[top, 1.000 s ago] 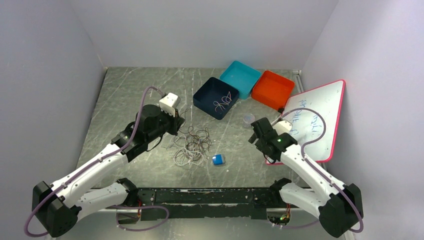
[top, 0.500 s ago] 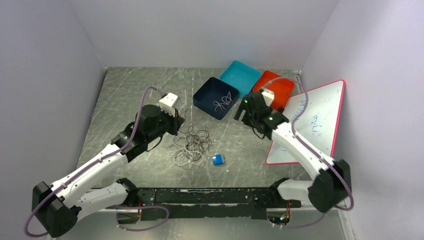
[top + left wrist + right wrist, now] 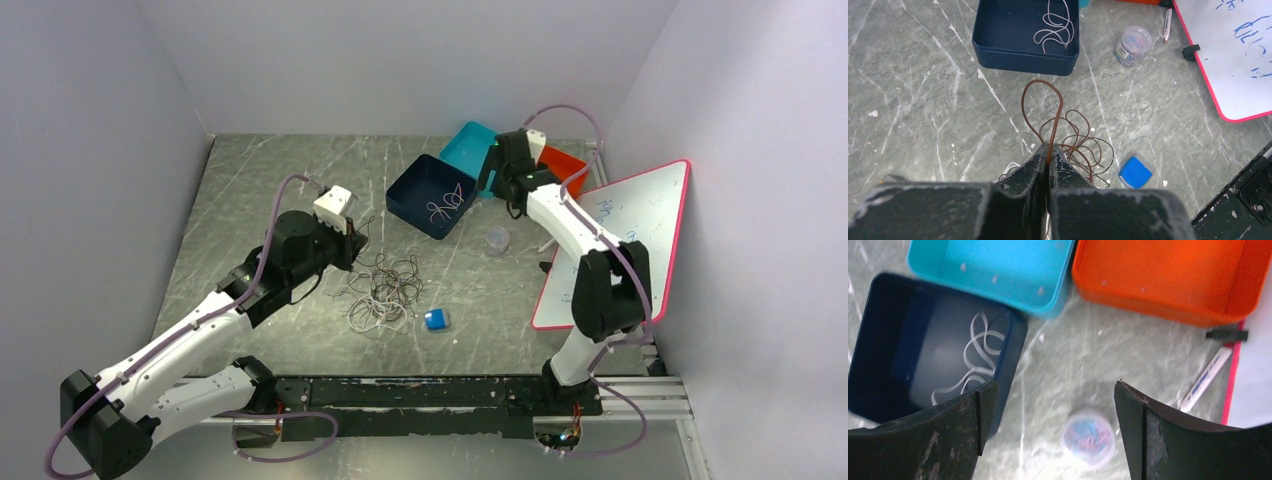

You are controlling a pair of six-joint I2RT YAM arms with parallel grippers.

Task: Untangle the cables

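Cables (image 3: pixel 383 292): loose tangle of thin grey-white and dark loops lying on the desk (image 3: pixel 260 180), near its middle, in front of the left arm's wrist.

Small blue box (image 3: pixel 436 319) sits on the desk just right of the tangle and slightly nearer; apart from it, not touching.

Left gripper (image 3: pixel 1048 156): jaws pressed together, pinching a brown cable (image 3: pixel 1045 107). Above the pinch this cable rises as one narrow tall loop pointing to the far side. More brown loops spread out to the right of the fingers. A bit of white cord shows beside the left finger.

Clear jar (image 3: pixel 496 239) with coloured bits inside stands right of centre, farther out than the tangle and well apart from it.

Whiteboard (image 3: pixel 620 240) with a pink rim and blue writing lies along the right side. A marker (image 3: pixel 1205 377) lies just off its far left edge.

Navy tray (image 3: pixel 1025 52) sits beyond the tangle. One white cable (image 3: pixel 1053 27) lies curled inside it, toward its right part.

Right gripper (image 3: pixel 1054 390): jaws spread wide, nothing between them. The wrist view looks down on the jar and the right rim of the navy tray.

Teal tray (image 3: pixel 470 145) and orange tray (image 3: pixel 568 165) sit side by side at the far edge, teal on the left. Neither shows any cable in it.
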